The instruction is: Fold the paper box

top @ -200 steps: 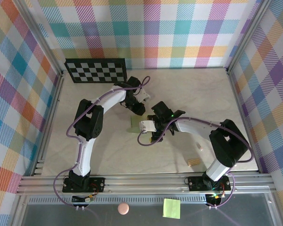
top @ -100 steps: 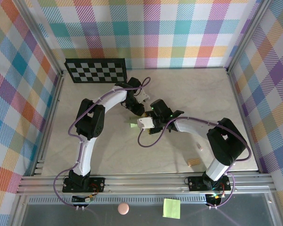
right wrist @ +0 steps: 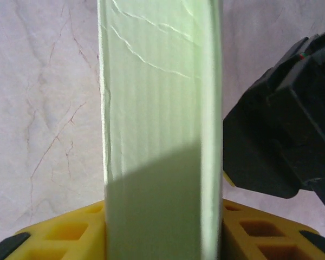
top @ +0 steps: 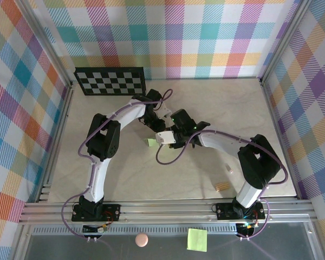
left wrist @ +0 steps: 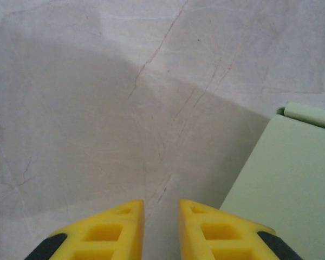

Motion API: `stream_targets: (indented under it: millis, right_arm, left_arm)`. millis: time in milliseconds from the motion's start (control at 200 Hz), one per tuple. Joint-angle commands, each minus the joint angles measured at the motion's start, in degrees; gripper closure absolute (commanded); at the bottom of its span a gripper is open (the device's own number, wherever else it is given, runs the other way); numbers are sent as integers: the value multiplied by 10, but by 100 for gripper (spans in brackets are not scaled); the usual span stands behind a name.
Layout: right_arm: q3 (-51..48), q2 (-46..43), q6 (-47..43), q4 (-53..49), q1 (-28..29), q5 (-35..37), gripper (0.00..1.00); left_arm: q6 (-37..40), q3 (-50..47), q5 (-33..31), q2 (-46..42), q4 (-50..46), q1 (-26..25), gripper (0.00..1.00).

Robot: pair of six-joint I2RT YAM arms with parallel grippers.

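The paper box point(top: 151, 142) is lying near the middle of the table point(top: 222, 108). The right gripper point(right wrist: 162, 227) is gripping it, with one yellow finger point(right wrist: 70, 230) pressing on each side of the pale green card. The left gripper point(left wrist: 161, 211) is pointing at the bare marbled surface just beside the box. Its jaws are leaving only a narrow gap and are holding nothing.
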Motion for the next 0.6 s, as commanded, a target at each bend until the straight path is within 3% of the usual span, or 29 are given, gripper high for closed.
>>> stream_targets:
  millis: [0, 265, 390, 595]
  right_arm:
    - [33, 5, 39, -89, -6, -36, 55]
    - [99, 4, 117, -200, -18, -85, 55]
    - [135, 28, 147, -252, -21, -101, 55]
    - [156, 68, 171, -282, -27, -95, 53]
  left_arm:
    - [-14, -34, 13, -77, 29, 17, 76]
    - [-113, -147, 81, -226, 130, 87, 74]
    - [-166, -189, 110, -273, 142, 109, 65]
    - [-155, -243, 166, -343, 95, 110, 51]
